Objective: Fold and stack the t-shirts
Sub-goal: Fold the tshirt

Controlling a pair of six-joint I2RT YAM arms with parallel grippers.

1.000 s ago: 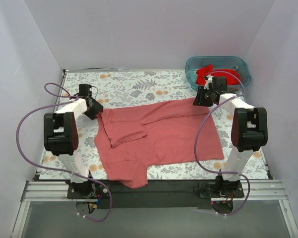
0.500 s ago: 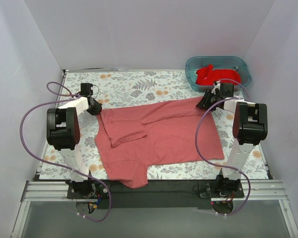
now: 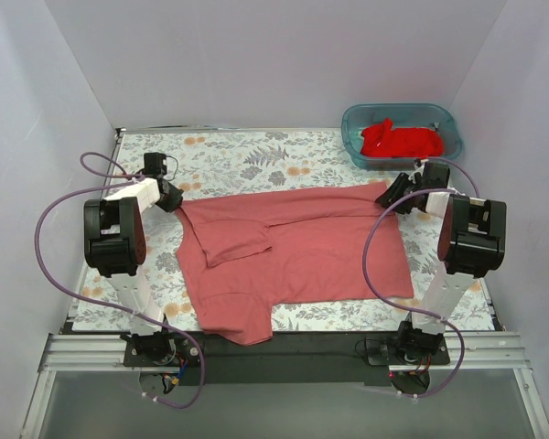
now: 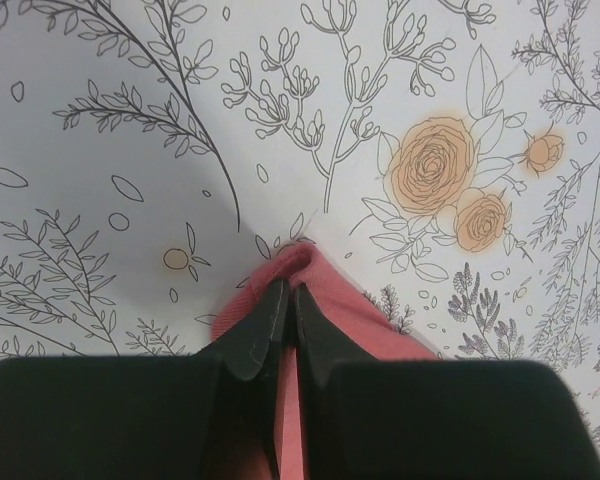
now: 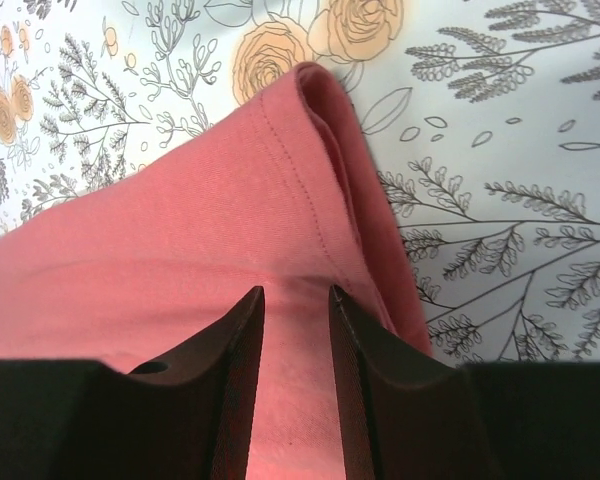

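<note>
The dusty salmon-red t-shirt [image 3: 302, 247] lies spread across the flowered table, with one sleeve folded onto it at the left. My left gripper [image 3: 171, 196] is at its far left corner. In the left wrist view the left gripper [image 4: 288, 292] is shut on a pinch of the salmon cloth [image 4: 325, 280]. My right gripper [image 3: 391, 194] is at the far right corner. In the right wrist view the right gripper [image 5: 295, 295] has its jaws partly open over the folded salmon cloth [image 5: 180, 230]. The brighter red t-shirt [image 3: 401, 140] lies crumpled in the tub.
The teal plastic tub [image 3: 349, 123] stands at the far right corner of the table [image 3: 256, 155]. The salmon shirt's near left part hangs over the table's front edge [image 3: 242, 331]. White walls close in on both sides and the back.
My right gripper has moved right and nearer, and the shirt's far right corner has come with it. My left gripper has shifted slightly farther back. The shirt's far edge lies straighter.
</note>
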